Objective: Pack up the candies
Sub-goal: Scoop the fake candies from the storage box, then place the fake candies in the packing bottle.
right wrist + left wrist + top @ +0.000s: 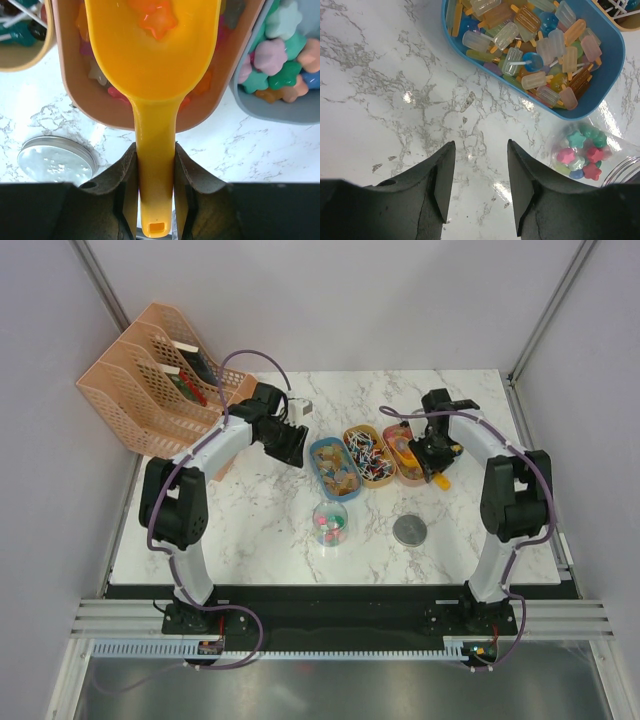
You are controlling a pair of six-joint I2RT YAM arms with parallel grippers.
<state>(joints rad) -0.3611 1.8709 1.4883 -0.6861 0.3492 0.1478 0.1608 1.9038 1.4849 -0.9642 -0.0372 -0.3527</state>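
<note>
Dark fingers (120, 187) of the right gripper (155, 170) clamp the handle of a yellow scoop (152, 65) whose bowl, pointing away from the robot, carries one orange star candy (157, 17) over the pink tray (95, 107), with more candies (282, 75) heaped alongside. Packing likely means carrying that load to the open jar (330, 525), which stands left of the scoop and nearer the arm bases, its lid (55, 160) lying nearby on the table (380, 100). Empty, jaws apart, the left gripper (479, 170) hovers closer to the jar, beside the blue tray (615, 65).
</note>
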